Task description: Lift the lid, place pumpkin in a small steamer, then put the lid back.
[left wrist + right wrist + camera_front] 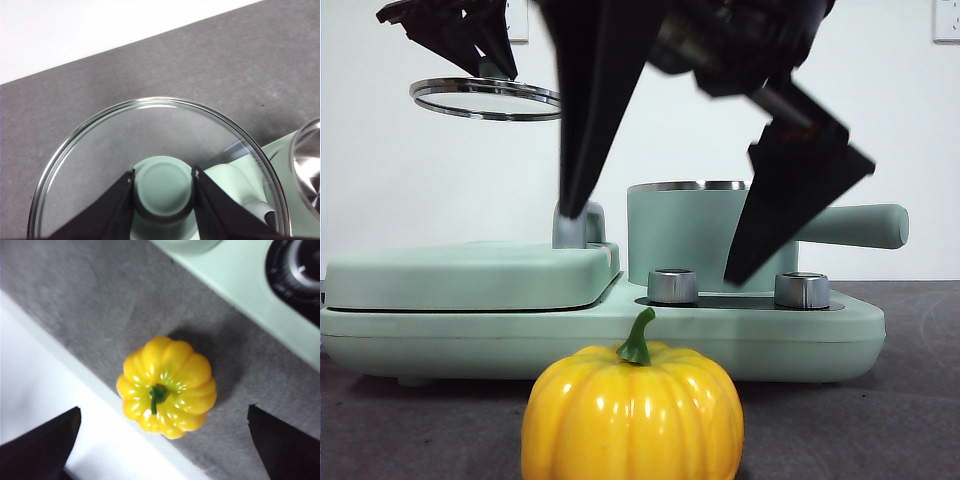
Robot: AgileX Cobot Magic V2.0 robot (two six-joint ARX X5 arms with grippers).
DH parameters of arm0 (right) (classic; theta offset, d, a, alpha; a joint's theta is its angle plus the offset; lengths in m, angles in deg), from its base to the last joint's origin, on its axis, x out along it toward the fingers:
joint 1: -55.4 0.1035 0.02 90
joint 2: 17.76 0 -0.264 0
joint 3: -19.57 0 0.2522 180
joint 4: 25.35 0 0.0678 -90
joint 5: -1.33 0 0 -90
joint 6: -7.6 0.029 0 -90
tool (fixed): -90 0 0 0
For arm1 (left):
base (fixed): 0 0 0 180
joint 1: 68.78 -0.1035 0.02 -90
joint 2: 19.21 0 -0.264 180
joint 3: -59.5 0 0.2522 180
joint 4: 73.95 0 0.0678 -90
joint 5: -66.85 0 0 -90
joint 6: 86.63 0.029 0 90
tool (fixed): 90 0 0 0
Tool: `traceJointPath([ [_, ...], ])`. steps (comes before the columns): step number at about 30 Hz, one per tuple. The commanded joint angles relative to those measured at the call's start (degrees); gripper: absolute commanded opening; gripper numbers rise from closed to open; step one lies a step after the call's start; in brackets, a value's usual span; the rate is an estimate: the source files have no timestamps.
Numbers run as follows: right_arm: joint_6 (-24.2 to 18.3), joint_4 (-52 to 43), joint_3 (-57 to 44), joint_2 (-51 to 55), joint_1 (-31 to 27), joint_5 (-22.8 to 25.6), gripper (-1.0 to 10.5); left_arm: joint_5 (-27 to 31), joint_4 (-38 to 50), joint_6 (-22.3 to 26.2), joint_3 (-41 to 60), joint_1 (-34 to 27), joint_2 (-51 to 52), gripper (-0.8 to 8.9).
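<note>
My left gripper [163, 181] pinches the mint-green knob [164, 186] of the lid [150, 130] between its 2 black jaws, and I hold that glass disc level in the air, high at the left of the front view [486, 98], above the flat griddle cover [470, 272] and well clear of everything on the table. Through the glass I see grey table [200, 65] and, off to one side, mint-green parts of the appliance. Moving rightward across the front view, the wide mint-green base [610, 335] sits on the table with its 2 steel knobs [672, 285] facing forward; the small steamer [690, 235] stands on it, uncovered, its long handle [855, 225] pointing right. My right gripper [162, 440] hangs in front of it with both jaws spread wide apart, holding nothing. Directly beneath that gap, the pumpkin [166, 387] rests upright on the table, green stem [156, 396] up, just in front of the base and not touching it; in the front view it sits nearest the camera [632, 412].
</note>
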Motion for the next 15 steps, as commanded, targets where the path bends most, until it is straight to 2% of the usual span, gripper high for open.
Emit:
traceJointPath([
  [1, -0.22, -0.11, 1.11, -2.91, 2.16, 1.2, 6.0, -0.07, 1.31, 0.57, -1.55, -0.2, 0.52, 0.8],
  [7, -0.26, -2.54, 1.11, -7.72, 5.22, 3.63, 6.0, -0.07, 1.31, 0.57, -1.55, -0.44, 0.52, 0.8],
  [15, -1.03, -4.35, 1.11, -13.16, 7.19, 4.04, 6.0, -0.07, 1.27, 0.57, -1.55, -0.44, 0.52, 0.8],
])
